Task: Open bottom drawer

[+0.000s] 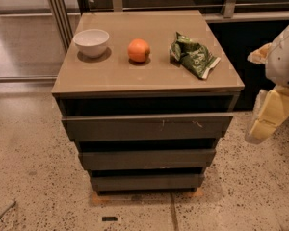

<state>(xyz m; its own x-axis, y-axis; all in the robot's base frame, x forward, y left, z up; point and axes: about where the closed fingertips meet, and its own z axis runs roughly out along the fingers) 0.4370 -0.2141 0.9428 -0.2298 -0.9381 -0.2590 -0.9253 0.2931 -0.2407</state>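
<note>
Nearest, just above the speckled floor (33, 177), the bottom drawer (147, 181) is seen as the lowest and narrowest-looking of three dark fronts. Above it the middle drawer (147, 159) and the scratched top drawer (147, 127) are stacked. At the right edge of the view, level with the top drawer, the end effector (266, 121) is held in the air, touching nothing. The bottom drawer lies below it and to its left, well apart. The end effector is spread, not pressed together. Farther back, on the surface (111, 76), a white bowl (91, 41), an orange (138, 50) and a crumpled green packet (192, 56) are lined up.
</note>
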